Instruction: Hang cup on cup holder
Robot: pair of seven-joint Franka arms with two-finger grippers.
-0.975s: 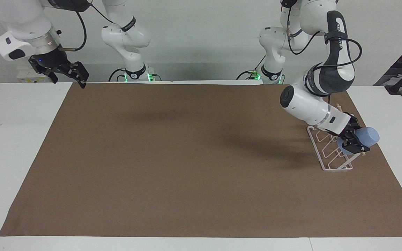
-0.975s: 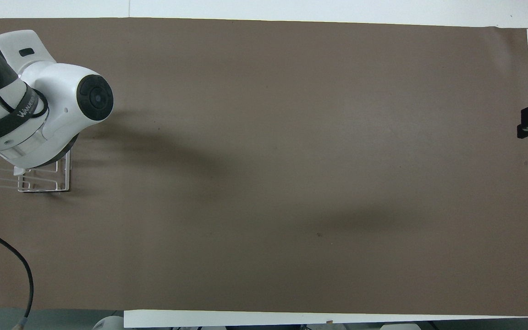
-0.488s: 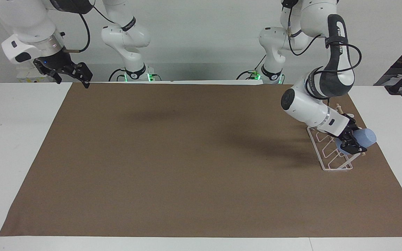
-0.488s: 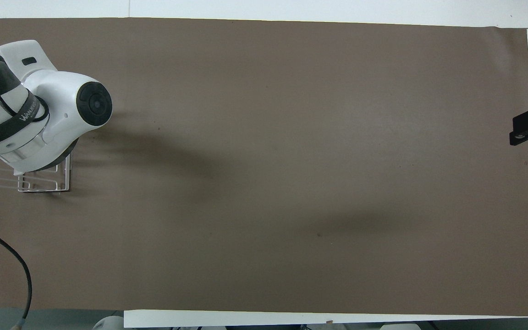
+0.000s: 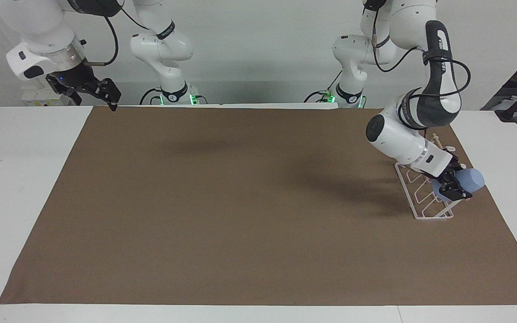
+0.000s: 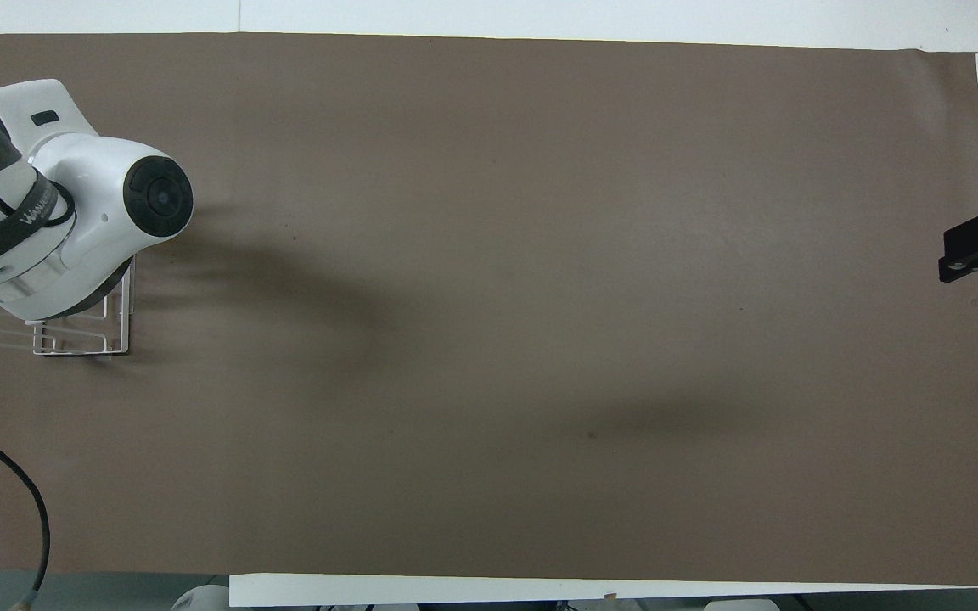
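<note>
- White worktop (image 5: 25, 179) under a large brown paper sheet (image 5: 240, 202); apart from the rack at the left arm's end, nothing else lies on the sheet.
- Left arm (image 5: 413, 134) bends low over the rack. In the overhead view its wrist covers most of the rack and hides the cup entirely.
- Right arm waits, lifted at its own end; right gripper (image 5: 106, 92) hangs over the middle of the sheet's short edge, jaws spread and holding nothing.
- White wire cup holder with rectangular base, slanted looped prongs and a pale wooden dowel along the top (image 5: 424, 204) stands on the sheet. All visible prongs are bare.
- Left gripper (image 5: 453, 186) sits at the dowel side of the rack, jaws pinching the small light-blue tapered plastic cup (image 5: 471, 179).
- Cup is tipped onto its side, up off the sheet, over the rack's top edge. I cannot tell whether its mouth is on a prong.
- Judgement: pick-up and carry are done and the cup is at the rack. Remaining: seat the mouth over a prong, let go, back the arm out. Hanging not yet confirmed.
</note>
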